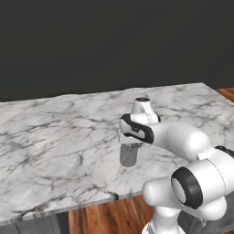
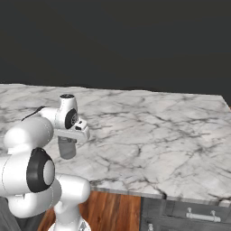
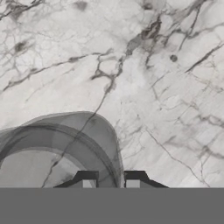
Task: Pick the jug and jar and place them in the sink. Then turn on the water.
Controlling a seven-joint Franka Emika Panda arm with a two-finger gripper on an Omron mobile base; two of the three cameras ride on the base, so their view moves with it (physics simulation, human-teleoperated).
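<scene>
The jar (image 1: 129,155) is a dark grey translucent cylinder standing upright on the marble counter (image 1: 55,137), near its front edge. My gripper (image 1: 130,145) points straight down onto the jar's top. From the right base view the jar (image 2: 66,149) hangs just under the hand, with the gripper (image 2: 67,140) at its neck. Looking down along the hand, the jar (image 3: 52,153) fills the lower left, and its curved wall passes between the two close-set fingertips of the gripper (image 3: 110,181), which is shut on it. The jug, the sink and the water are out of view.
The counter's front edge (image 1: 91,201) runs just before the jar, with wooden floor (image 1: 109,217) below. Dark cabinet drawers with a handle (image 2: 198,215) sit under the counter at the right. A dark wall (image 2: 117,40) stands behind.
</scene>
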